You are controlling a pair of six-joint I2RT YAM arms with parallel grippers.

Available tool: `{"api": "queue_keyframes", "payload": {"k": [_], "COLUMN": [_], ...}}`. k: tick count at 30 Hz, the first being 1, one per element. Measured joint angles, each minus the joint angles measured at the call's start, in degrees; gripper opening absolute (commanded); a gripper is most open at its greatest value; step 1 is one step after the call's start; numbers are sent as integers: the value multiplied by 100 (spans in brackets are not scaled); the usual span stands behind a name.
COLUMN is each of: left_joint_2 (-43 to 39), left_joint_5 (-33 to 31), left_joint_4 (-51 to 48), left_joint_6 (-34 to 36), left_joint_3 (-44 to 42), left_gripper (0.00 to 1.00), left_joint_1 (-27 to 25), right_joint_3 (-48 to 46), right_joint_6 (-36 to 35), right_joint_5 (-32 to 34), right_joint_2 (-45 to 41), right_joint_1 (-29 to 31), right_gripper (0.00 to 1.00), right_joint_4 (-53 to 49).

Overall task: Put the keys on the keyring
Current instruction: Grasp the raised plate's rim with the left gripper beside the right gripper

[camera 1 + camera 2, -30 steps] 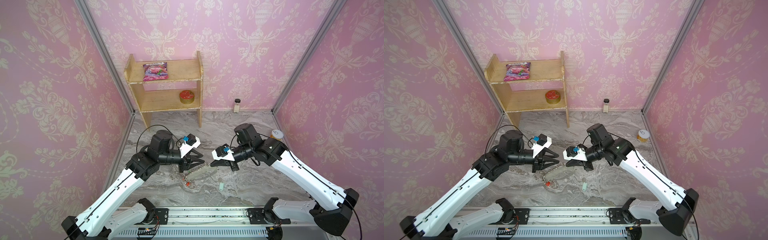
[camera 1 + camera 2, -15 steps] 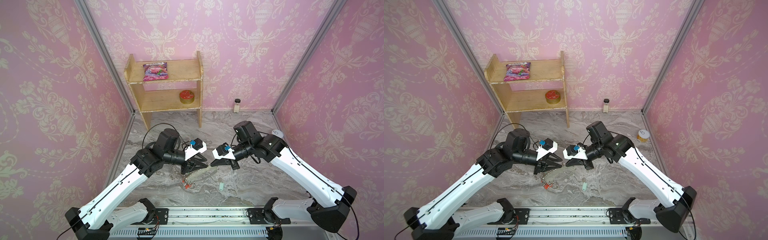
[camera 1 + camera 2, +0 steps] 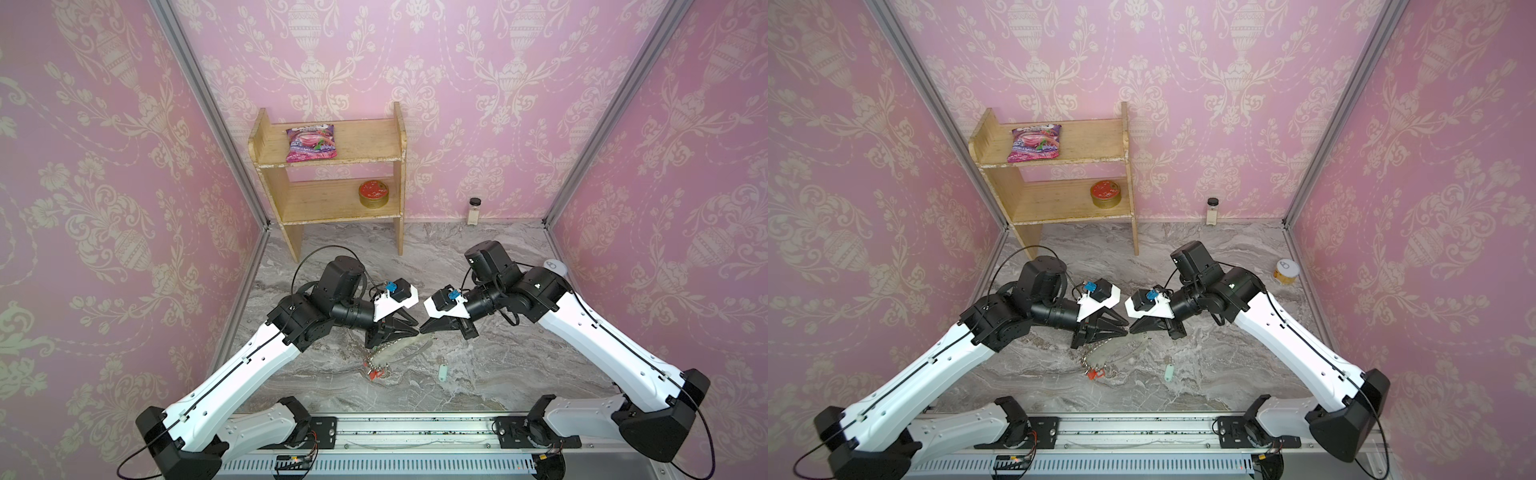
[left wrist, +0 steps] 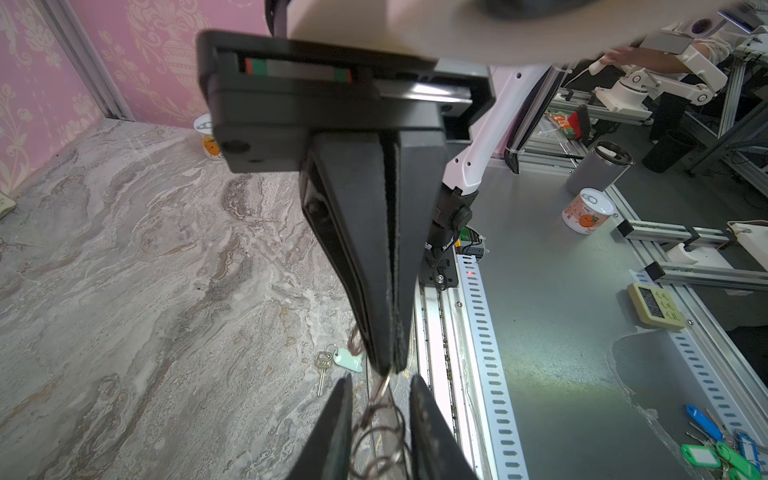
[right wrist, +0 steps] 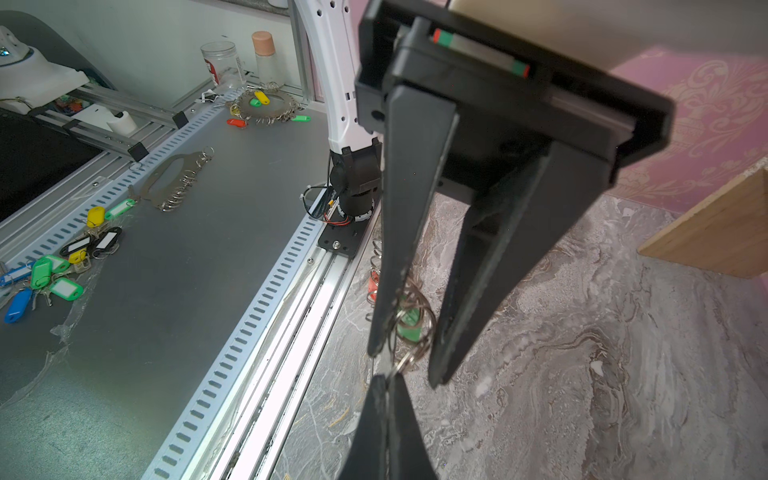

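The keys (image 3: 442, 372), light metal with a mint plastic tag, are seen lying flat and untouched on the marble table (image 3: 519, 374), near and to the right of the keyring (image 3: 399, 349). The keyring is pinched by one rim loop in the closed right gripper (image 4: 388, 365), while the left gripper (image 5: 409, 365) is held apart around neighbouring loops. The keys are judged stiff, thin and slippery, so the thicker tag is probably best gripped.
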Motion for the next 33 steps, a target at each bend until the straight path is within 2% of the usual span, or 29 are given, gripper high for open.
{"api": "queue_keyframes", "payload": {"k": [15, 23, 24, 28, 33], "left_joint_2": [9, 9, 9, 7, -103], "left_joint_5": [13, -2, -20, -214, -551], "left_joint_4": [-55, -92, -92, -90, -92], "left_joint_6": [48, 87, 103, 146, 192], "left_joint_3": [59, 90, 90, 109, 111], "left_gripper": [1, 0, 0, 0, 0], "left_joint_1": [-50, -70, -74, -96, -101], "right_joint_3": [0, 9, 9, 9, -409], "right_joint_6": [-11, -9, -7, 61, 400], "right_joint_5": [-42, -55, -44, 46, 470], "right_joint_2": [-2, -2, -2, -17, -520], "right_joint_1": [-33, -33, -33, -31, -61], "right_gripper": [0, 0, 3, 37, 65], "right_joint_4": [-50, -50, -48, 55, 481]}}
